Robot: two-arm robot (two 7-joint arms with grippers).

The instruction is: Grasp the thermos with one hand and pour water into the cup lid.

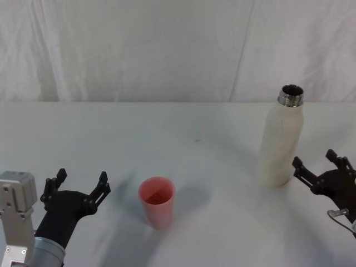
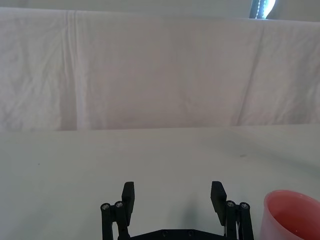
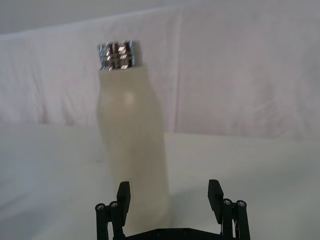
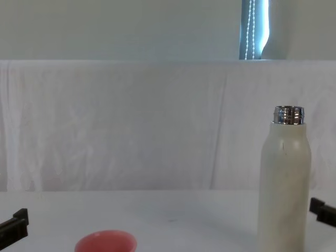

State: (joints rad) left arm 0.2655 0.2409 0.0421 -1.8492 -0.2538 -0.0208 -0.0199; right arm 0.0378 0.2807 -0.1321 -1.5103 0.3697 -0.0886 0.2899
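At the left we see the left pincer (image 1: 78,187) low over the white surface (image 1: 194,167), its 2 jaws spread wide around nothing. Near its right stands the cup lid (image 1: 157,202) (upright, mouth up). Farther right and well apart, the thermos (image 1: 282,139) stands upright, uncapped. Just beside it, the right pincer (image 1: 321,166) gapes open, not touching.
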